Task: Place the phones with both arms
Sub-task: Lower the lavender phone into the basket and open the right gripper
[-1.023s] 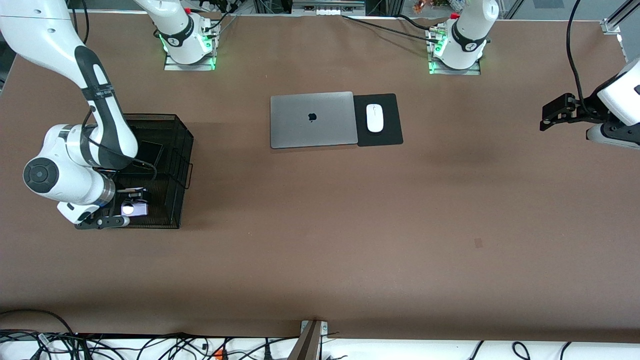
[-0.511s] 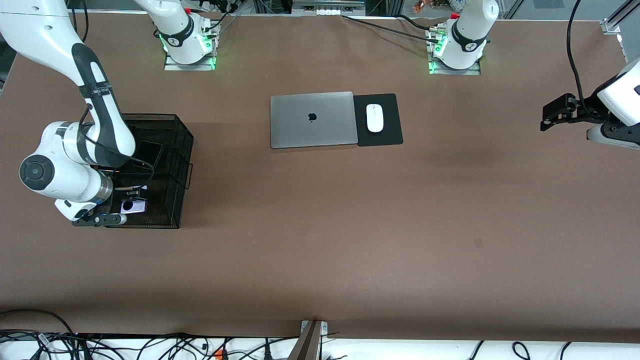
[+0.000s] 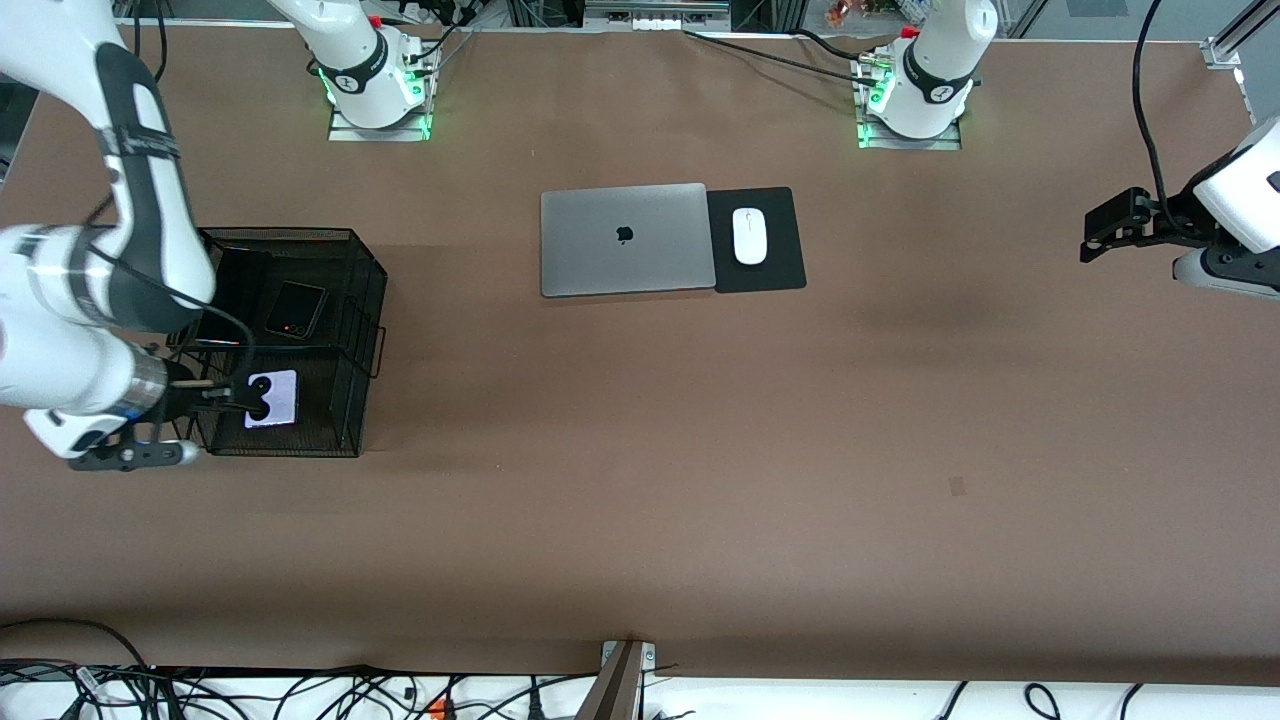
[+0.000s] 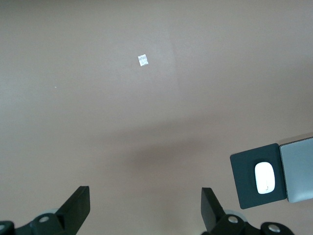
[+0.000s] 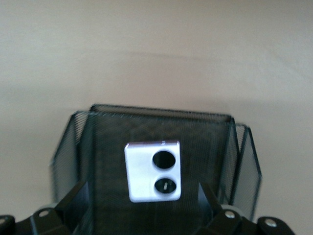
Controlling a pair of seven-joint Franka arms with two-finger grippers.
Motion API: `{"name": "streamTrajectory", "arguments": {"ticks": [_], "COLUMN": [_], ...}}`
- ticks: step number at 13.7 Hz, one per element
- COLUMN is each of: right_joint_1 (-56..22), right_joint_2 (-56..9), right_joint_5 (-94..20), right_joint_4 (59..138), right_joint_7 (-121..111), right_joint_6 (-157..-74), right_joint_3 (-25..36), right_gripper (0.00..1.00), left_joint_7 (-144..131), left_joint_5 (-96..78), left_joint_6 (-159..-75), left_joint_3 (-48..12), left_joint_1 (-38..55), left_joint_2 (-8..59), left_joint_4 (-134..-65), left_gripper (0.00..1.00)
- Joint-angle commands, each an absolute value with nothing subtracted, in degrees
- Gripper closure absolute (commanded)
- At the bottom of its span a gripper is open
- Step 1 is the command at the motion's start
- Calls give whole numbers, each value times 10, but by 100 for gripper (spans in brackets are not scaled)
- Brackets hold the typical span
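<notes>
The right tool [image 3: 215, 398] hangs over the near compartment of the black mesh basket [image 3: 365, 290] at the right arm's end of the table, fingers spread wide and holding nothing. Directly under it the lavender-white phone [image 3: 272, 399] lies flat on the basket floor, lenses up — the right wrist view shows it square between the two open fingers, clear of both. The small dark flip phone [image 3: 296, 309] sits in the compartment farther from the front camera. A dark slab stands against the basket wall next to it, probably the long black phone [image 3: 243, 283], though the arm hides much of it.

The left tool [image 3: 1108, 225] waits high over bare table [image 3: 640, 500] at the left arm's end, fingers wide apart and empty. Its wrist view picks out the white mouse [image 4: 264, 177] on its black pad [image 4: 243, 169], with the laptop [image 3: 624, 238] alongside.

All three phones look to be in, so the risk now is in leaving. The right tool is rising above the mesh walls and dividers — a sideways exit any lower could hook a finger on the wire, drag the basket, or jolt the phones. A straight lift looks safest.
</notes>
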State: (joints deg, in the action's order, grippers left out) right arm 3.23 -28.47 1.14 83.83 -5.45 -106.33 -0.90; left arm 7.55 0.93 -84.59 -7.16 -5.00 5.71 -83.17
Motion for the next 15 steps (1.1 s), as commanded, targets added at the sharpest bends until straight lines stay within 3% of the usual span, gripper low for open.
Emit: {"name": "streamTrajectory", "arguments": {"ticks": [1, 4, 7, 11, 15], "right_joint_1": [28, 28, 29, 29, 30], "right_joint_2": [-295, -269, -211, -61, -57], "right_joint_5": [-11, -11, -7, -7, -4], "right_joint_4": [743, 723, 763, 1002, 1005], "right_joint_7": [-56, 15, 78, 87, 79], "right_joint_6": [-948, -871, -844, -1003, -1003], "right_joint_3": [-7, -18, -40, -47, -39], "right_gripper": [1, 1, 2, 4, 0], "left_joint_7": [69, 69, 60, 54, 54], "left_joint_5": [24, 24, 25, 25, 25], "left_joint_6": [-846, -844, -839, -838, -838], "left_joint_3": [-81, -83, -84, -85, -85], "left_joint_1": [-54, -54, -53, -49, -49], "left_joint_2": [51, 51, 51, 51, 51], "left_joint_4": [-840, -840, -840, -841, -840], "left_gripper": [0, 0, 0, 0, 0]}}
